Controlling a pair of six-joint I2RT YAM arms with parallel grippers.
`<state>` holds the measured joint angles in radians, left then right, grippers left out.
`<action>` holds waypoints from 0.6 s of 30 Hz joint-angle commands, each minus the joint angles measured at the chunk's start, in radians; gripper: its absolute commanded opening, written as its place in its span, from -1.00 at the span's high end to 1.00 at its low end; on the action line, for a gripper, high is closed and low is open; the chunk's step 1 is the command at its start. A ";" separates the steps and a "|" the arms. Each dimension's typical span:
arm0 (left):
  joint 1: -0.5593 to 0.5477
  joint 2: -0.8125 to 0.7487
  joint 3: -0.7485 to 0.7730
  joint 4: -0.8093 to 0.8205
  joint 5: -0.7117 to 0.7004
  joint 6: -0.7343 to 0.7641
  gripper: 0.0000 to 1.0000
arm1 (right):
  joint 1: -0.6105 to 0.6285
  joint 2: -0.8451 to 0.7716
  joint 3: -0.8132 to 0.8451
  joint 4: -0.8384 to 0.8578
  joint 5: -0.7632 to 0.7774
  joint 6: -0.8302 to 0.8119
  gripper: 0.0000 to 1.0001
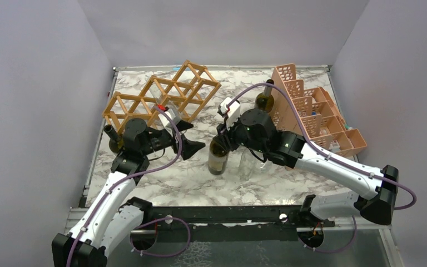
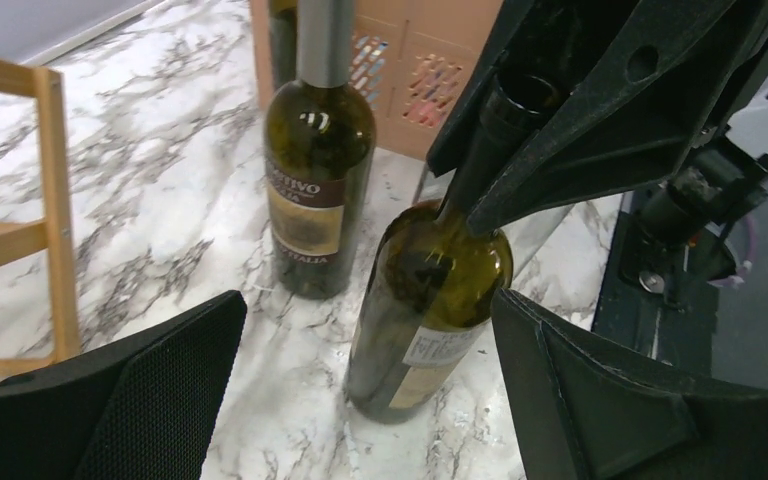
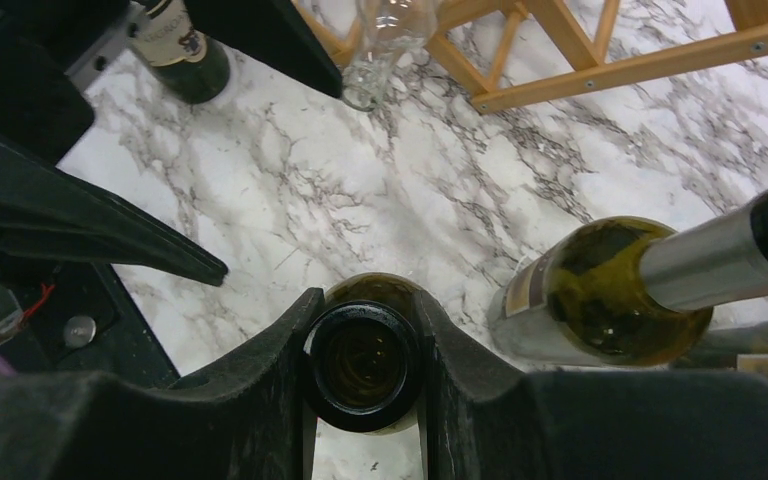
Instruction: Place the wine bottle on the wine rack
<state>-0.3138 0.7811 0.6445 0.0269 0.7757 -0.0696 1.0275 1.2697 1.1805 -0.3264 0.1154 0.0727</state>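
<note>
The wine bottle (image 1: 218, 158) is dark green with a pale label and stands on the marble table in the middle. My right gripper (image 3: 363, 365) is shut on its neck just under the open mouth, one finger on each side. In the left wrist view the wine bottle (image 2: 428, 300) leans slightly, with the right gripper (image 2: 560, 110) over its top. My left gripper (image 1: 192, 138) is open just left of the bottle, its fingers (image 2: 140, 400) spread wide and touching nothing. The wine rack (image 1: 161, 94), a light wooden lattice, lies at the back left.
A second green bottle (image 1: 265, 99) with a silver neck stands against the pink crate (image 1: 311, 111) at the back right. A third bottle (image 1: 113, 140) stands at the left edge by my left arm. A clear glass bottle (image 3: 390, 40) rests in the rack.
</note>
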 commanded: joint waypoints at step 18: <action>-0.088 0.038 -0.108 0.254 0.195 0.016 -0.98 | 0.002 -0.102 0.035 0.242 -0.263 -0.003 0.98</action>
<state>-0.3950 0.8211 0.5404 0.2459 0.9714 -0.0658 1.0275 1.2167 1.1549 -0.2317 -0.0666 0.0681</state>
